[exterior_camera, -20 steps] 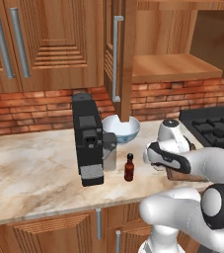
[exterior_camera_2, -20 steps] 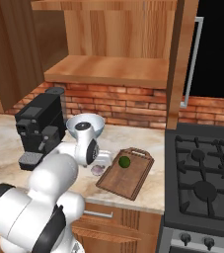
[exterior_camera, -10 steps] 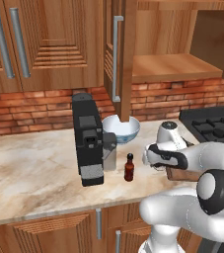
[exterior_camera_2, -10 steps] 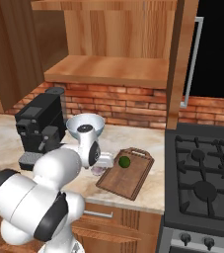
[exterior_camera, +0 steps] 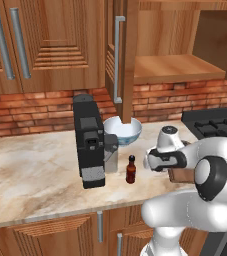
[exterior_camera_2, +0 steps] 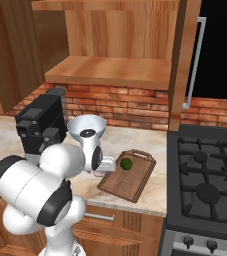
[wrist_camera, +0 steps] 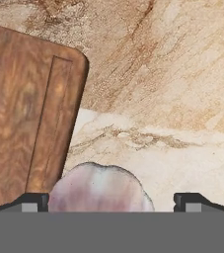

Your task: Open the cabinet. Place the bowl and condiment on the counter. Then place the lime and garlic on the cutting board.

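On counter (exterior_camera_2: 140, 137), below the open cabinet (exterior_camera_2: 110, 70): cutting board (exterior_camera_2: 130, 175) carrying lime (exterior_camera_2: 126, 163); garlic (wrist_camera: 101, 189) just off the board's edge at 3 o'clock in the hand view, between the spread, unclenched fingers of gripper (wrist_camera: 111, 200); bowl (exterior_camera: 122, 130) at 11 o'clock of condiment (exterior_camera: 131, 170); coffee machine (exterior_camera: 90, 140) beside both.

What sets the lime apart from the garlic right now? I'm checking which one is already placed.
The lime is dark green and smooth; the garlic is pale pinkish-white and lobed. The lime lies on the cutting board; the garlic lies on the counter beside the board's edge. The garlic sits between the open fingers; the lime lies apart from them. Both are small and roundish.
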